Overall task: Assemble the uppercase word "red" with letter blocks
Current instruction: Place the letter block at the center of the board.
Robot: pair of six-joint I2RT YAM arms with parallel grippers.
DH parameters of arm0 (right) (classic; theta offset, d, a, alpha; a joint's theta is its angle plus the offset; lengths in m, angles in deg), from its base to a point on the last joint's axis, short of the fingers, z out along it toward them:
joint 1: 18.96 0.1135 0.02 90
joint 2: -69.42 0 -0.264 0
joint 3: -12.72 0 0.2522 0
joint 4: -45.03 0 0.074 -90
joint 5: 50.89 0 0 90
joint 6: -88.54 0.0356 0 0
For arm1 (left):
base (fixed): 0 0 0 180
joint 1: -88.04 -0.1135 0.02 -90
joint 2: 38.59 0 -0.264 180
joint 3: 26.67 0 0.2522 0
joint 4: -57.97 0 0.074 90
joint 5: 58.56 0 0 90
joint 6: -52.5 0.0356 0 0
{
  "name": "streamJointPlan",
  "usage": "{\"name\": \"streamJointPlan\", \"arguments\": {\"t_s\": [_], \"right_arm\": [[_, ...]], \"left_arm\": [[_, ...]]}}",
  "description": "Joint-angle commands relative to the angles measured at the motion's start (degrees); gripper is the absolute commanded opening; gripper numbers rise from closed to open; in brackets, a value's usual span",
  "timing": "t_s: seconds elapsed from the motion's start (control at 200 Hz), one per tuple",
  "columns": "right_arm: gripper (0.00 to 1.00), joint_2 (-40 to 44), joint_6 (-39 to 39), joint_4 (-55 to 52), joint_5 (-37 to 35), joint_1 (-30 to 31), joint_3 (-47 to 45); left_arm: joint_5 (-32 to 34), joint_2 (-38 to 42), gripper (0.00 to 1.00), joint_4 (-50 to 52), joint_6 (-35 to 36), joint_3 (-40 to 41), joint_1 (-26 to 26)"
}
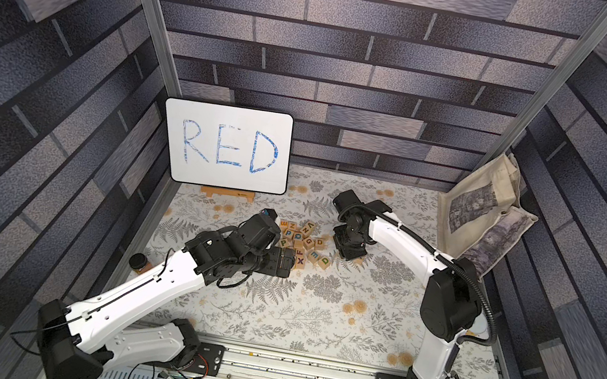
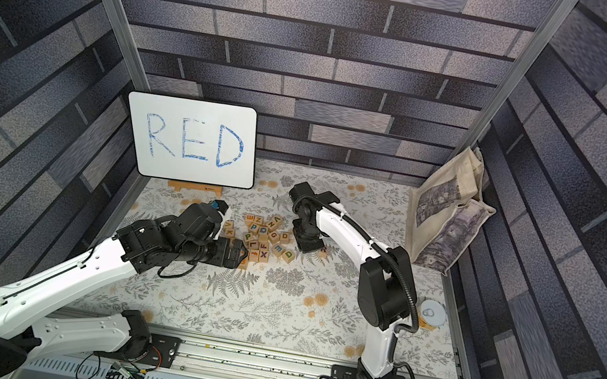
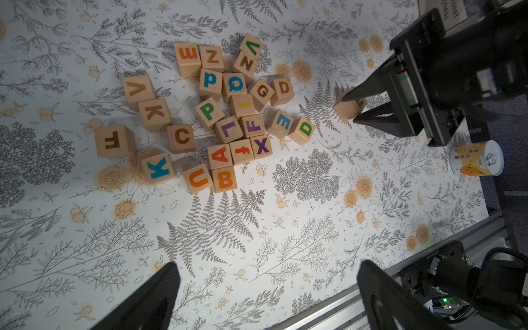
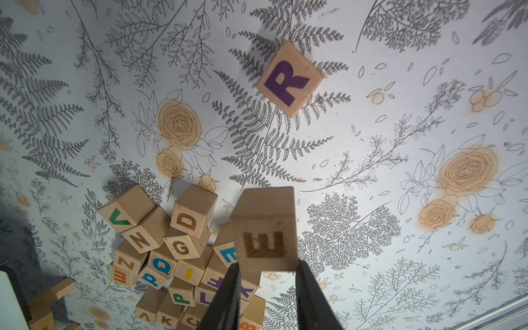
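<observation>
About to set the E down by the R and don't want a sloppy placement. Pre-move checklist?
1. Grip: right gripper shut on E block: ok.
2. Letter face: E faces the right wrist camera: ok.
3. Alignment: E sits roughly an eighth of a turn off the R block letter: not ok.
4. Drop spot: tablecloth around R block is bare: ok.
5. Left gripper open, empty, on the side of the pile away from the R block: ok.
6. Green D block at the pile's edge, D up: ok.
</observation>
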Motion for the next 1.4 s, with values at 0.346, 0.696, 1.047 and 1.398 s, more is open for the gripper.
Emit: {"name": "streamJointPlan", "arguments": {"t_s": [0.346,0.696,1.047,1.398], "right_arm": [[0.05,5.6,7.3,-0.5,-2.9,-4.6,-5.5],[0.05,7.4,8.0,1.2,-3.3,-9.0,-9.9],[0.05,7.9,6.1,2.5,-3.1,-13.2,-12.5],[0.05,6.4,3.9,4.8,-2.8,-17.2,-14.9]], "left_arm": [[-6.1,-2.8,1.0,-14.3,5.8,1.7,-0.3],[-9.3,-7.8,1.0,-18.7,7.7,0.6,1.0],[-11.4,-13.5,1.0,-21.3,8.2,-2.0,2.7],[-13.1,-17.9,1.0,-22.2,8.5,-4.0,3.0]]}}
